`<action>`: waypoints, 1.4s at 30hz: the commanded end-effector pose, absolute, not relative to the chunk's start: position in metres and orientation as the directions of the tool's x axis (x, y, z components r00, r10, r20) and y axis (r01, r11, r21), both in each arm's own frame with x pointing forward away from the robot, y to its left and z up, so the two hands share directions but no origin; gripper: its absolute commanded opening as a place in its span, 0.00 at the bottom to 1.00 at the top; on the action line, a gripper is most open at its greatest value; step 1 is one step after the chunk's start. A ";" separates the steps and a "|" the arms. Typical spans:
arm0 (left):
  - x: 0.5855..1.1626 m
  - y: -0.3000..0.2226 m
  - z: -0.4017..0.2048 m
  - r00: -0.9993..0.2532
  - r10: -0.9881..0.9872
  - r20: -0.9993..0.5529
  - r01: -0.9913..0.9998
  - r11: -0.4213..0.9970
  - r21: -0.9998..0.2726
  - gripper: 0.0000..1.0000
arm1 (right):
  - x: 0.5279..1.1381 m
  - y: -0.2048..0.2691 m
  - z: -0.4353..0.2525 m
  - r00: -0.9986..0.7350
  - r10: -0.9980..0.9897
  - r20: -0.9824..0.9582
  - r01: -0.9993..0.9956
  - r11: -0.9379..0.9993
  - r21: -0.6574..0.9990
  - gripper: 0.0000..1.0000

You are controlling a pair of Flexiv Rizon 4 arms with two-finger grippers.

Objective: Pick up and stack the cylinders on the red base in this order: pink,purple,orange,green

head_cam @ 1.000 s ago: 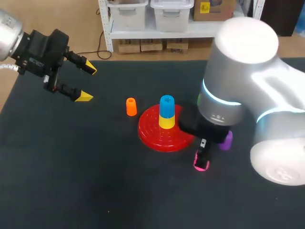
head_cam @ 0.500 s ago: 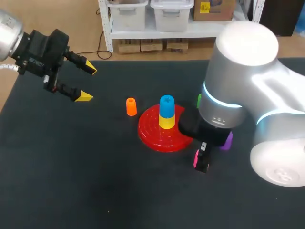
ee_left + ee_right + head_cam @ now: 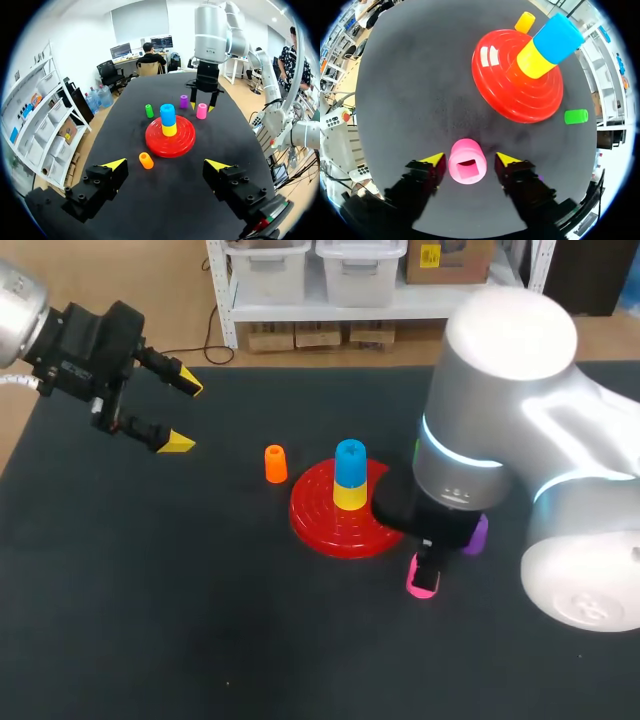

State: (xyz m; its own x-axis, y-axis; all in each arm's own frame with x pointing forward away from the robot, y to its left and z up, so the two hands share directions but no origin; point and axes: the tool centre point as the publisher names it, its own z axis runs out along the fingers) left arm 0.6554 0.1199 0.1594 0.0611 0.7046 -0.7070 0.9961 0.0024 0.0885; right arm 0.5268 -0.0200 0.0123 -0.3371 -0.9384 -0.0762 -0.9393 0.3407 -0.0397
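Presently the pink cylinder (image 3: 467,167) stands upright on the worktop (image 3: 410,85) between the fingers of the right tool (image 3: 470,160), near the red base (image 3: 512,97). The right wrist view shows the green cylinder (image 3: 576,116), which the right arm (image 3: 500,410) largely hides in the head view. The right tool is partly open and closing, straddling the pink cylinder with a gap at each finger. The left tool (image 3: 184,414) is wide open, holds nothing and sits well apart.

Black table (image 3: 165,192): red base (image 3: 154,142); cylinders pink (image 3: 201,111), purple (image 3: 183,101), orange (image 3: 146,160), green (image 3: 148,110).
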 end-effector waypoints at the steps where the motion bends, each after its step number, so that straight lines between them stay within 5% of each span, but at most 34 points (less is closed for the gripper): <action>1: 0.656 0.121 0.159 0.063 0.703 -0.708 0.996 0.000 0.089 1.00 | 0.527 -0.019 0.011 -0.337 -0.938 -0.077 -0.939 0.341 -0.037 0.00; 11: 0.656 0.121 0.159 0.063 0.703 -0.708 0.996 0.000 0.089 1.00 | 0.534 -0.019 0.015 -0.337 -0.937 -0.090 -0.939 0.341 -0.037 0.00; 23: 0.656 0.121 0.159 0.063 0.703 -0.708 0.996 0.000 0.089 1.00 | 0.568 -0.019 0.119 -0.312 -0.929 -0.200 -0.932 0.340 -0.123 0.00; 42: 0.656 0.121 0.159 0.063 0.703 -0.708 0.996 0.000 0.089 1.00 | 0.634 0.035 0.165 -0.169 -0.956 -0.241 -0.954 0.221 -0.204 0.00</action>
